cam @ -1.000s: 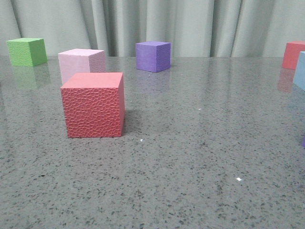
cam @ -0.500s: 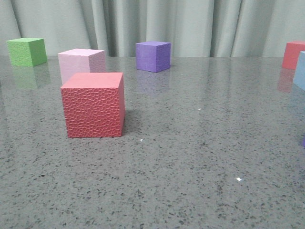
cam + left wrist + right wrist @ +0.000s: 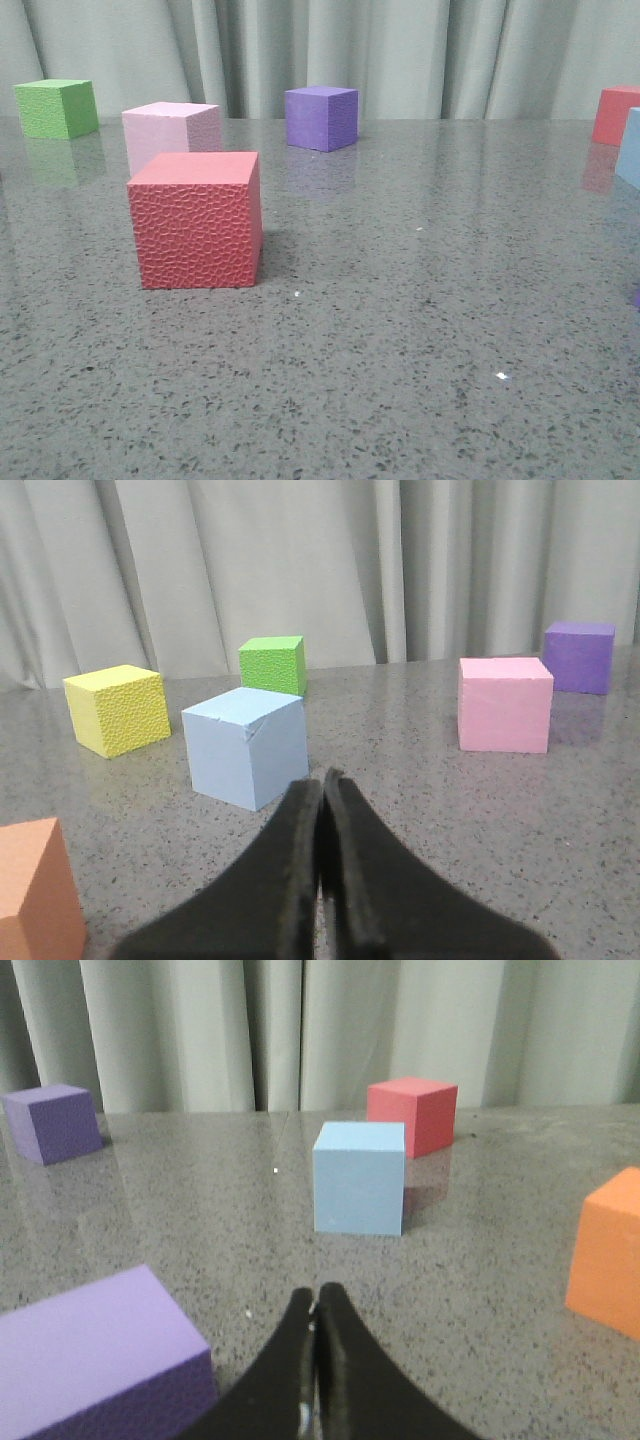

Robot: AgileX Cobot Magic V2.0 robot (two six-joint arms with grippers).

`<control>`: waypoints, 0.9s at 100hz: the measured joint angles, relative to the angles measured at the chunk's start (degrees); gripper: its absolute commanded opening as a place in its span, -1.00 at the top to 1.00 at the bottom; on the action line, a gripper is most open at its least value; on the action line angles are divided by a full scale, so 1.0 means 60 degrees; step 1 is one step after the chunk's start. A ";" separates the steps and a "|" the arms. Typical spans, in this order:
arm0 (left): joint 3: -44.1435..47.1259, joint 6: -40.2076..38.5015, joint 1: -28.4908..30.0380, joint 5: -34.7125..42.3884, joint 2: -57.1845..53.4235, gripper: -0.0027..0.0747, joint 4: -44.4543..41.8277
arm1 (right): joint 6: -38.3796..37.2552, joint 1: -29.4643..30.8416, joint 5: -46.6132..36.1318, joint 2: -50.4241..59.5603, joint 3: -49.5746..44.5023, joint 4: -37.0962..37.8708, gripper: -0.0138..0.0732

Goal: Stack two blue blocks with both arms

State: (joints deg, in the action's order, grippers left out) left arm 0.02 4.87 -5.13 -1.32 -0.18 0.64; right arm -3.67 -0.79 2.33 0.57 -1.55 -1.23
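1. The grey speckled table (image 3: 420, 330) carries every cube, with pale grey curtains (image 3: 400, 50) hanging behind it.
2. The red textured cube (image 3: 196, 220) is the largest block in the front view. Neither arm shows there.
3. A pink cube (image 3: 170, 132) stands just behind it. A green cube (image 3: 56, 108) and a purple cube (image 3: 321, 117) sit farther back, well apart.
4. At the front view's right edge are a sliver of a blue block (image 3: 631, 148) and a red cube (image 3: 616, 114) behind it.
5. The left gripper (image 3: 322, 785) has its black fingers (image 3: 290, 870) pressed together tip to tip, holding nothing.
6. One blue block (image 3: 246, 745), with a nick on its top front edge, rests on the table just ahead of those fingertips, slightly to one side and not touching them.
7. Beyond that block are a yellow cube (image 3: 116, 709) and the green cube (image 3: 272, 664). The pink cube (image 3: 504, 704) stands to the other side, and an orange cube (image 3: 35, 895) sits close beside the fingers.
8. The right gripper (image 3: 316, 1305) is likewise closed tip to tip on nothing.
9. The second blue block (image 3: 360, 1178) stands ahead of those fingertips, apart from them, with a red cube (image 3: 412, 1115) just behind it.
10. A lilac cube (image 3: 95, 1360) lies close beside the right fingers, and an orange cube (image 3: 608, 1250) is on the opposite side.
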 measured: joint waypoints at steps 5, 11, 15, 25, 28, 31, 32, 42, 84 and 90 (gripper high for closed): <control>0.0000 0.0000 0.0000 0.0080 0.0000 0.98 0.0000 | 0.0000 0.0000 -0.0140 0.0000 0.0000 0.0000 0.84; -0.0004 0.0000 0.0000 0.0088 0.0000 0.98 0.0018 | 0.0000 0.0000 -0.0217 0.0000 0.0000 0.0000 0.84; -0.0021 0.0000 0.0000 -0.0107 0.0000 0.98 0.0019 | 0.0000 0.0000 -0.0190 0.0000 0.0043 0.0000 0.84; -0.0364 0.0000 0.0000 -0.0894 0.0000 0.98 0.0179 | 0.0000 0.0000 0.0374 0.0000 0.0545 -0.0016 0.84; -0.0554 0.0000 0.0000 -0.1133 0.0000 0.98 0.0267 | 0.0000 0.0000 0.0610 0.0000 0.0702 -0.0016 0.84; -0.0789 0.0000 0.0017 -0.1447 0.0051 0.98 0.0383 | 0.0000 0.0000 0.0869 0.0000 0.0920 -0.0016 0.84; -0.0928 0.0000 0.0016 -0.1515 0.0069 0.98 0.0406 | 0.0000 0.0000 0.0938 0.0000 0.1038 -0.0016 0.84; -0.2078 0.0000 0.0036 -0.2605 0.0597 0.98 0.0548 | 0.0000 0.0000 0.2050 -0.0075 0.1972 -0.0098 0.84; -0.7444 -0.0391 0.0051 -0.7461 0.4503 0.98 0.0593 | 0.0000 0.0000 0.7237 -0.3275 0.7188 -0.0935 0.84; -0.8132 -0.0462 0.0051 -0.8257 0.5092 0.98 0.0593 | 0.0000 0.0000 0.7909 -0.3770 0.7899 -0.0935 0.84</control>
State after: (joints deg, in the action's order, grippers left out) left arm -48.77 2.10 -4.83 -50.86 30.37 4.20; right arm -3.67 -0.79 49.79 -22.05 45.85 -6.84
